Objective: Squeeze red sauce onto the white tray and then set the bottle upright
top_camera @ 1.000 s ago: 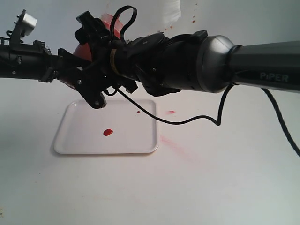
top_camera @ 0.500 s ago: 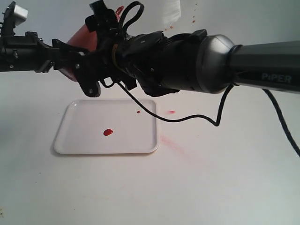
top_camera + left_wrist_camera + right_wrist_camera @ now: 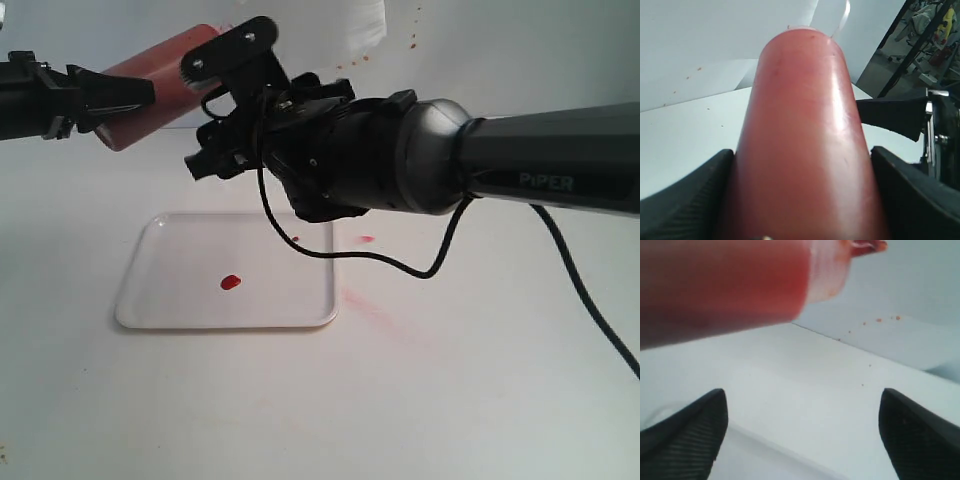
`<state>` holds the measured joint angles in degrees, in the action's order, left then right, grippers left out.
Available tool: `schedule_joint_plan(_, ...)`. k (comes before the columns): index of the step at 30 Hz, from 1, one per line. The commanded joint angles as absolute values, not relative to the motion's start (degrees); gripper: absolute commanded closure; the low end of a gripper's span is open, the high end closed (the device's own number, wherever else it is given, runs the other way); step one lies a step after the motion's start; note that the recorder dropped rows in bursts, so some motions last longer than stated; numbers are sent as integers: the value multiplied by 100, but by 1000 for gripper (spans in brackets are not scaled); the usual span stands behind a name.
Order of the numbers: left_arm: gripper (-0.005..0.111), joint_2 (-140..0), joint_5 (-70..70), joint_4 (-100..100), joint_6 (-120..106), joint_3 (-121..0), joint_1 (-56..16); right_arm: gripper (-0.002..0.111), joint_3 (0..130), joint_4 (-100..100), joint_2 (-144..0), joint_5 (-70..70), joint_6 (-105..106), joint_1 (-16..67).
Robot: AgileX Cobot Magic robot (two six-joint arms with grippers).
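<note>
The left gripper [image 3: 135, 100], upper left, is clamped on the bottle [image 3: 175, 65], which is tilted in the air above the white tray [image 3: 150, 318]. One blob of red sauce [image 3: 230, 283] lies mid-tray. At top centre, the right gripper [image 3: 802, 405] has its jaws apart and empty beside the bottle. Its arm and black cable [image 3: 400, 262] cover the tray's upper right corner. To the right, a red drop [image 3: 366, 239] and a pinkish smear [image 3: 365, 305] mark the table [image 3: 450, 400].
</note>
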<state>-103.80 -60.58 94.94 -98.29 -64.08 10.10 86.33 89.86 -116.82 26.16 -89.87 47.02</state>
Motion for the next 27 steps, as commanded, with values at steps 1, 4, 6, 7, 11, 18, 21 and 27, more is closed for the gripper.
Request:
schedule_joint_plan(1, 107, -10332, -6344, 9836, -9928, -6462, 1046, 33, 8672, 8909, -11630, 2533, -10338, 4582)
schedule_joint_plan(4, 107, -10332, -6344, 9823, -9941, -6462, 1046, 33, 8672, 8387, -11630, 2256, -10738, 4483)
schedule_joint_plan(6, 107, -10332, -6344, 9810, -9941, -6462, 1046, 33, 8672, 7884, -11630, 1932, -11343, 4322)
schedule_joint_plan(7, 107, -10332, -6344, 9795, -9962, -6462, 1046, 33, 8672, 7660, -11630, 1669, -11485, 4242)
schedule_joint_plan(11, 107, -10332, -6626, 9733, -10076, -6462, 1143, 36, 8672, 6966, -11642, 191, -11628, 3736)
schedule_joint_plan(18, 107, -10332, -6996, 9503, -10175, -6462, 1203, 37, 8672, 6768, -11955, -1709, -11614, 3212)
schedule_joint_plan(21, 107, -10332, -6996, 9453, -10175, -6452, 1203, 37, 8672, 6755, -12054, -1671, -11546, 3198)
schedule_joint_plan(27, 107, -10332, -6996, 9097, -10175, -6452, 1203, 37, 8672, 5557, -12210, -2014, -10123, 3198)
